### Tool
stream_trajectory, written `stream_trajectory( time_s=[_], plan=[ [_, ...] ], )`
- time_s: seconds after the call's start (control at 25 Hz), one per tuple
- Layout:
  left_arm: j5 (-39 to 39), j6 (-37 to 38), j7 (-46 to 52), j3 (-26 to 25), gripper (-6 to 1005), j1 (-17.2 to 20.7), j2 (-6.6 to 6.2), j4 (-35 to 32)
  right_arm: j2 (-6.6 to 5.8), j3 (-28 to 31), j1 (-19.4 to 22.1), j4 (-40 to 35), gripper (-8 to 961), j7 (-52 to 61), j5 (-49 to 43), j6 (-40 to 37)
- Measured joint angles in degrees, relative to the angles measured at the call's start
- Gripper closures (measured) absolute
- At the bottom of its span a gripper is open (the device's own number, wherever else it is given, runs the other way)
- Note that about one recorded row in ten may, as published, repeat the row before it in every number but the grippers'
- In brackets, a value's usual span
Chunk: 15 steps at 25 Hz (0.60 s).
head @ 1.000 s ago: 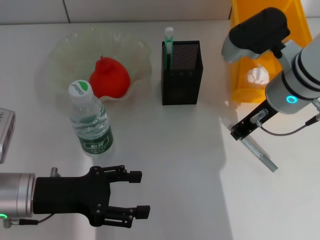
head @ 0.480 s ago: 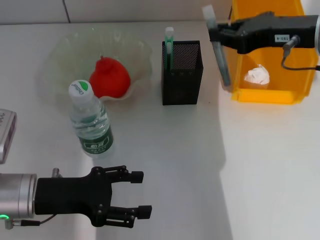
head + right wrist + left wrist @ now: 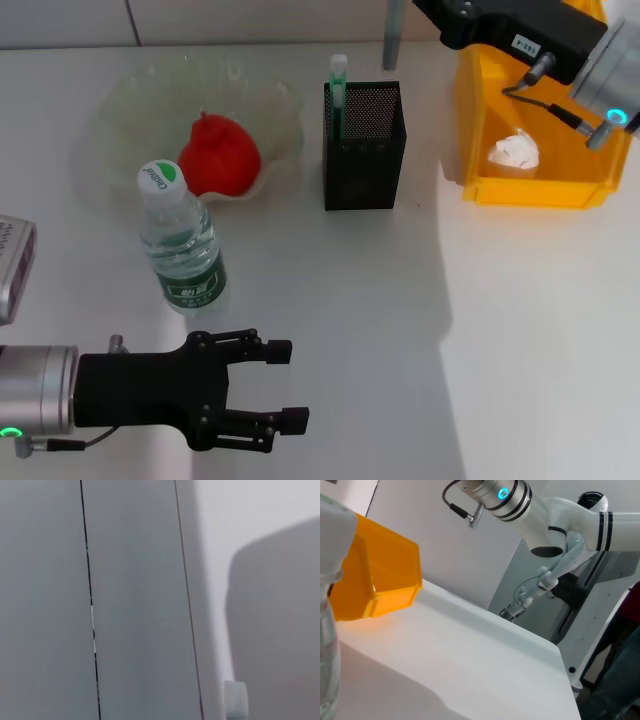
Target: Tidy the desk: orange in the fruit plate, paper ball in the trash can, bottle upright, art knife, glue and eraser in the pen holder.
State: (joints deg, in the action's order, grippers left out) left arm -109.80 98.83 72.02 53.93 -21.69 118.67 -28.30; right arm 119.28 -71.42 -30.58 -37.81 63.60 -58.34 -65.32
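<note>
Right tool (image 3: 432, 12): at the far right, high above the surface, beside the trash can's far-left corner; it is clamped on the art knife.
Art knife (image 3: 394, 32): a grey bar held with its long axis nearly vertical in the head view; its lower end hangs just above the far-right rim of the pen holder, and its upper end runs out of view.
Pen holder (image 3: 364, 145): black mesh box standing upright at the middle far side; a green-and-white stick (image 3: 338, 95) stands upright in its left corner.
Trash can (image 3: 530, 125): yellow bin on the right, with the paper ball (image 3: 514, 152) lying inside.
Fruit plate (image 3: 130, 110): clear, wavy-edged dish at the far left, holding a red-orange fruit (image 3: 220, 155).
Bottle (image 3: 182, 240): stands upright, cap up, just near of the plate.
Left tool (image 3: 270, 385): low at the near left, lying horizontal and pointing right, fingers spread apart and holding nothing.
</note>
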Motion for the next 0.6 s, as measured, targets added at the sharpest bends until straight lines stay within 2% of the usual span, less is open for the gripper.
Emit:
stream_trajectory(
  time_s=[0.04,0.08,0.24,0.6],
  plan=[
    [0.0,0.0,0.0,0.0,140,-0.1,0.00,0.0,0.12,-0.2,-2.5,4.9,820,-3.6,2.2,-0.1],
    [0.0,0.0,0.0,0.0,140,-0.1,0.00,0.0,0.12,-0.2,-2.5,4.9,820,-3.6,2.2,-0.1],
    [0.1,0.0,0.0,-0.1,140,-0.1,-0.01,0.0,0.28,-0.2,-7.0,12.2,811,-6.3,3.1,0.4],
    [0.3,-0.1,0.0,-0.1,140,-0.2,-0.02,0.0,0.40,-0.3,-7.1,13.0,723,-6.0,3.9,0.2]
  ],
)
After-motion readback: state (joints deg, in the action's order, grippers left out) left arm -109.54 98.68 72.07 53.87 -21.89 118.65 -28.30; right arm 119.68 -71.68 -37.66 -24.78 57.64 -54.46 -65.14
